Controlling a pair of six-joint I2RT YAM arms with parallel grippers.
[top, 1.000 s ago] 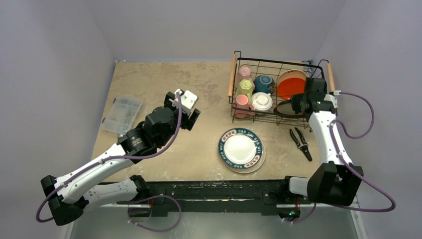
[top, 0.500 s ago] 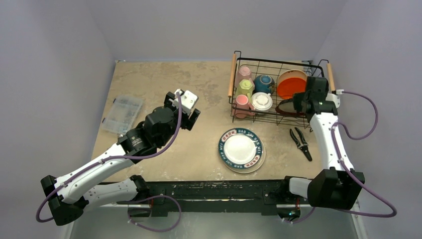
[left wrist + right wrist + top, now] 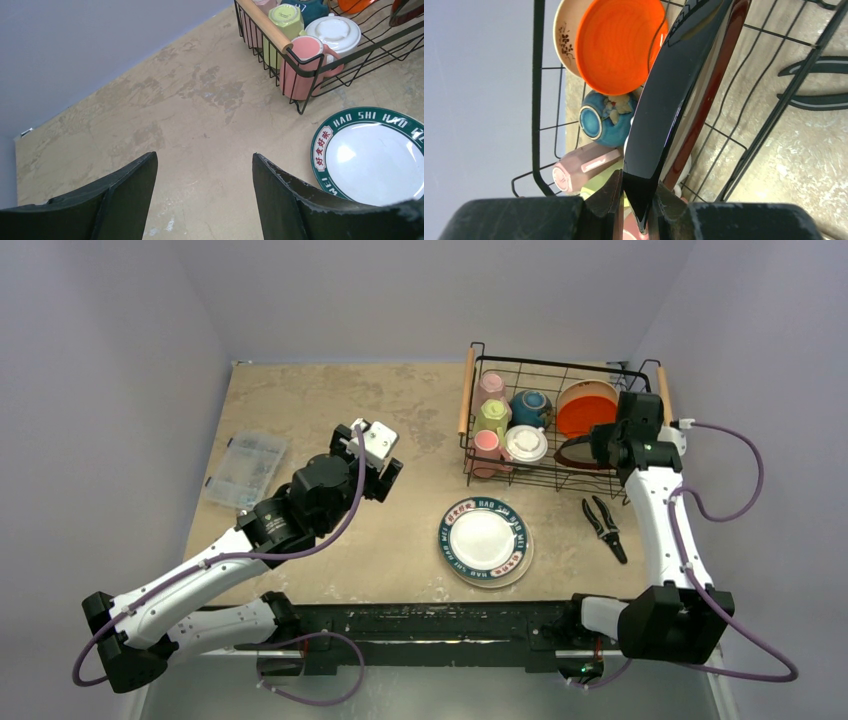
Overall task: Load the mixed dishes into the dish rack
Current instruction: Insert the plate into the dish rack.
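The dish rack [image 3: 546, 363] stands at the back right, a black wire basket with wooden handles. In it are a pale pink mug [image 3: 490, 387], a yellow-green mug [image 3: 492, 415], a salmon mug [image 3: 486, 445], a white mug [image 3: 526, 443], a teal bowl [image 3: 530, 407] and a red-orange plate [image 3: 585, 412]. My right gripper [image 3: 639, 192] is shut on the rim of a red-rimmed plate [image 3: 674, 90] with a glossy dark back, held on edge inside the rack's front right part. A green-rimmed white plate [image 3: 485, 540] lies on the table. My left gripper [image 3: 204, 159] hangs open over bare table, left of it.
Black pliers [image 3: 603, 525] lie on the table just in front of the rack's right end. A clear compartment box [image 3: 246, 468] sits near the left edge. Grey walls close in the back and both sides.
My right wrist has edged slightly back and to the right with the plate still in its grip. The left arm has stayed still.
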